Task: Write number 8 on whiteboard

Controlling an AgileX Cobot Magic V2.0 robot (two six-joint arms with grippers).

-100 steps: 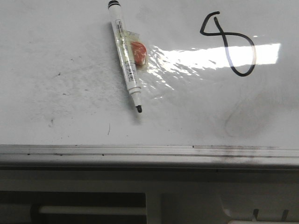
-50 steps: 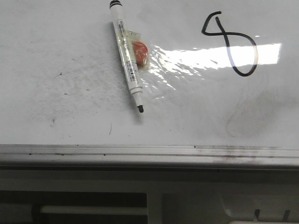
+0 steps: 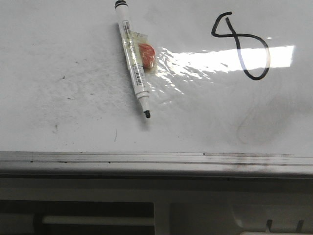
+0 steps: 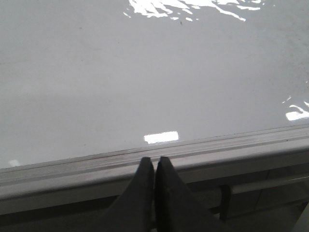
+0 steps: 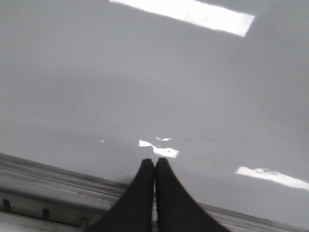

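Note:
The number 8 (image 3: 242,46) is a thin black slanted loop drawn at the far right of the whiteboard (image 3: 73,98). A white marker (image 3: 133,61) with a black cap end and bare black tip lies loose on the board, left of the figure, beside an orange tag. Neither gripper shows in the front view. My left gripper (image 4: 154,159) is shut and empty over the board's silver edge strip (image 4: 217,150). My right gripper (image 5: 154,161) is shut and empty just over the board (image 5: 145,87) near its edge. The marker and the figure are out of both wrist views.
A silver metal strip (image 3: 146,159) runs along the board's near edge, with a white frame and rails (image 3: 98,220) below it. Grey erased smudges (image 3: 254,122) and a bright glare patch (image 3: 220,61) mark the board.
The front view shifted very slightly between one second ago and half a second ago. Nothing on the board has moved.

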